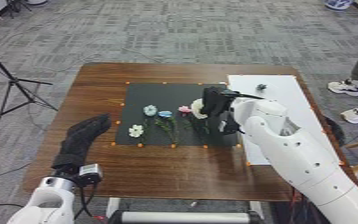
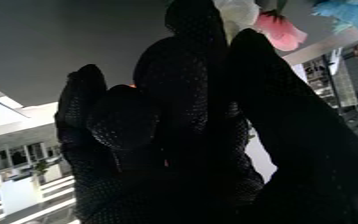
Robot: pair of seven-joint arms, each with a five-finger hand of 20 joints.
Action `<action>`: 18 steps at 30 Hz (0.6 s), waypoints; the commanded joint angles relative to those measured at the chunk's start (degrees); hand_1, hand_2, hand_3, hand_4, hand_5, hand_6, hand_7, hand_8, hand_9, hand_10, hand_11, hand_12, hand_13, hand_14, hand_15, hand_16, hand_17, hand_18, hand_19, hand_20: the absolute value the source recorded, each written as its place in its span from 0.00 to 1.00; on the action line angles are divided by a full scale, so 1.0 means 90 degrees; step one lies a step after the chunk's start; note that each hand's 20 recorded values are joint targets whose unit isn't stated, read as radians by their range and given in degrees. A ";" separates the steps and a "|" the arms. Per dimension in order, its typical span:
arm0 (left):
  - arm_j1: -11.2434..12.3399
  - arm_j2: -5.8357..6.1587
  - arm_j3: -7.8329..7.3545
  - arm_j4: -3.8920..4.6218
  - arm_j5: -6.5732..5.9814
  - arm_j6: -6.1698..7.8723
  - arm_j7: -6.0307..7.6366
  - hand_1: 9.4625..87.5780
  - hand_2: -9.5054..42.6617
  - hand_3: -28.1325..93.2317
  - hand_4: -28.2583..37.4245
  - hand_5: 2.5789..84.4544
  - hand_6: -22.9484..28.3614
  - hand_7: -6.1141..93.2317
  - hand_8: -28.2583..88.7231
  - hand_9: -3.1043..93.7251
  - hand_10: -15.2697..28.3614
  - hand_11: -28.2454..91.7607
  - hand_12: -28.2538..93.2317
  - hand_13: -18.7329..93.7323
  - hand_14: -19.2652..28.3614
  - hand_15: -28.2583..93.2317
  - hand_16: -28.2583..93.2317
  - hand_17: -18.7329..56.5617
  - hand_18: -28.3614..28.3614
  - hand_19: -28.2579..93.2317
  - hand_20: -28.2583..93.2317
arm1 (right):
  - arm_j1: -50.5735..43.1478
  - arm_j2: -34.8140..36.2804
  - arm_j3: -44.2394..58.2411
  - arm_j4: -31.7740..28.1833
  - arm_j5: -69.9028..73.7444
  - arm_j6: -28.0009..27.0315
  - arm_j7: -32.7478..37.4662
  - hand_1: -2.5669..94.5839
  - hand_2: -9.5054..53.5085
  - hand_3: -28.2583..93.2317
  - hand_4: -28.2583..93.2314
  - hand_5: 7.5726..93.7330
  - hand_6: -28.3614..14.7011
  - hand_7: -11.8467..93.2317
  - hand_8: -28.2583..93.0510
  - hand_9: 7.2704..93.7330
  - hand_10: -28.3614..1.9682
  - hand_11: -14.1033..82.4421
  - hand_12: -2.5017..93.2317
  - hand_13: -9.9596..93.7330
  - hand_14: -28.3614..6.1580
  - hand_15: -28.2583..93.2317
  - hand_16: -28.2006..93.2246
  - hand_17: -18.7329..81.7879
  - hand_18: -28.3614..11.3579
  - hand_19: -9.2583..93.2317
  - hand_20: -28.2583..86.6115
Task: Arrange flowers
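Here we are over the brown table (image 1: 104, 82), looking down at a row of flowers laid on the black mat (image 1: 144, 92). We have a small white flower (image 1: 135, 131) at the left, lower than the others, then a pale blue flower (image 1: 150, 110), and a blue flower (image 1: 165, 114) right next to that one. Moving right, we come to the pink flower (image 1: 184, 109), and close beside it the cream flower (image 1: 198, 107), right at the edge of the robot's right hand (image 1: 214, 101). We see green stems running down the mat toward the near side of the table. That right hand is over the right part of the mat, and in the right wrist view we catch the cream and pink blooms just past the glove, with blue petals farther along. Is it gripping the cream flower? We can't tell, but the hand is nearly closed. Over on the left side of the table, we find the left hand (image 1: 87, 131) half closed, its fingers bent together. On the white sheet (image 1: 286, 112) at the right, we spot a small dark green piece (image 1: 261, 87), near the far end.
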 commanded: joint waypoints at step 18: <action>-0.0022 -0.0027 0.0029 0.0023 -0.0015 -0.0097 -0.0062 0.22 0.16 0.80 0.11 0.53 0.55 0.21 0.18 0.49 0.64 0.39 0.32 0.45 0.75 0.35 0.24 0.26 0.71 0.28 0.34 | 0.0014 0.0057 0.0179 -0.0037 0.0182 -0.0113 0.0022 0.33 0.06 0.83 0.12 0.83 0.68 0.41 0.17 0.87 0.56 0.67 0.38 0.74 0.34 0.86 0.58 0.47 0.05 0.80 0.71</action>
